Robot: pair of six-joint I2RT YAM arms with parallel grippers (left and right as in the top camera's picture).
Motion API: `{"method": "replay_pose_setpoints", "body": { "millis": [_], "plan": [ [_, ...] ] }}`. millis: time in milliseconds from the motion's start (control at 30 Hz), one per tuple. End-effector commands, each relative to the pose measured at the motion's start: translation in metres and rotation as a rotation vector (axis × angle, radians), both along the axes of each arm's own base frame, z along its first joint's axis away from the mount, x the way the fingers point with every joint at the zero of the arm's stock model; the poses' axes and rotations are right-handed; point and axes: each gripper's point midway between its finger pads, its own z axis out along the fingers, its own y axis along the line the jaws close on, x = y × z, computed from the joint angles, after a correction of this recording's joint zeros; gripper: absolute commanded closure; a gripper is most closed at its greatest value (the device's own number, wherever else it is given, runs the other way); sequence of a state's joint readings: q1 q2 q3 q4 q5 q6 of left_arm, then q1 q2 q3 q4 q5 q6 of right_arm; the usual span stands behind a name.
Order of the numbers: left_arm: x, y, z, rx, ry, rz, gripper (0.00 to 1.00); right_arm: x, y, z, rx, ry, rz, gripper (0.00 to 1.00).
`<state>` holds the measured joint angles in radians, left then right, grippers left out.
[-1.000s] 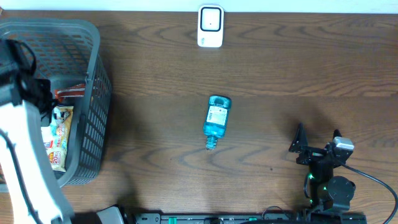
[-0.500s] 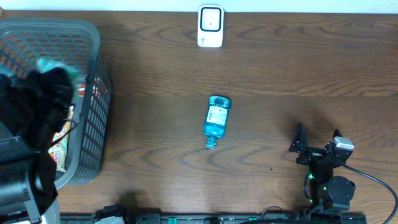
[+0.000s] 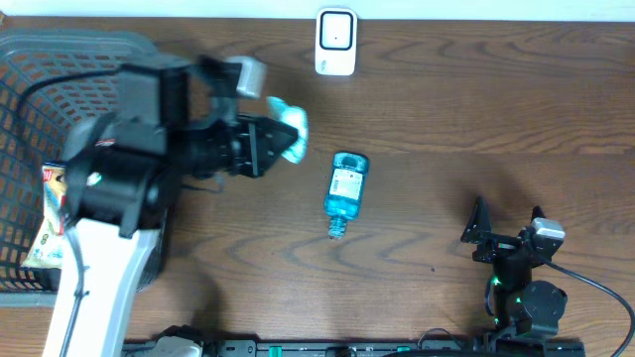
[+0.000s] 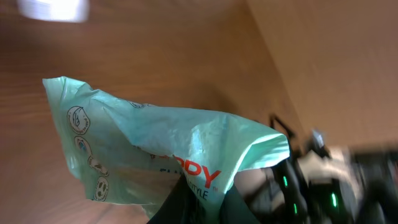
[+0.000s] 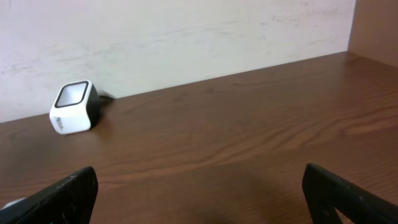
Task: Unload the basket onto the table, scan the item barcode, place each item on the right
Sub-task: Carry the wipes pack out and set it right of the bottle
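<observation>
My left gripper (image 3: 279,140) is shut on a mint-green snack bag (image 3: 292,125) and holds it in the air over the table, left of centre. In the left wrist view the bag (image 4: 163,148) takes up the lower middle and left of the frame, red and dark print on it, its lower edge pinched in my left gripper (image 4: 200,200). I see no barcode on the side that shows. The white scanner (image 3: 335,42) stands at the back centre, also seen as the white scanner (image 5: 73,107) in the right wrist view. My right gripper (image 3: 506,222) rests open and empty at the front right.
A blue bottle (image 3: 345,186) lies on the table just right of the held bag. The grey basket (image 3: 60,55) sits at the far left with snack packets (image 3: 48,220) inside. A pale wall (image 5: 186,37) runs behind the scanner.
My left arm has lifted the green bag out of the basket and swung it right, over the table towards the blue bottle. The right arm has not moved.
</observation>
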<state>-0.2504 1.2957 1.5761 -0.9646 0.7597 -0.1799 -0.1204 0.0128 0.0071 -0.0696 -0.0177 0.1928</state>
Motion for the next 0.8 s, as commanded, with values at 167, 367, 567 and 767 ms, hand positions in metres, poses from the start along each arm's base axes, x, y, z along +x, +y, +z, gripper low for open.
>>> {"method": "replay_pose_setpoints", "body": {
  "millis": [167,367,567,767],
  "plan": [
    [-0.018,-0.062,-0.045,0.006,0.033,-0.373,0.92,0.0,-0.003,-0.001,-0.011,0.002,-0.012,0.01],
    [-0.015,-0.093,-0.096,0.096,0.113,-0.461,0.93,0.0,-0.003,-0.001,-0.012,0.002,-0.012,0.01],
    [-0.01,-0.121,-0.158,0.203,0.206,-0.507,0.93,0.0,-0.003,-0.001,-0.011,0.002,-0.012,0.01],
    [-0.004,-0.136,-0.233,0.375,0.276,-0.52,0.92,0.0,-0.003,-0.001,-0.011,0.002,-0.012,0.01]
  ]
}}
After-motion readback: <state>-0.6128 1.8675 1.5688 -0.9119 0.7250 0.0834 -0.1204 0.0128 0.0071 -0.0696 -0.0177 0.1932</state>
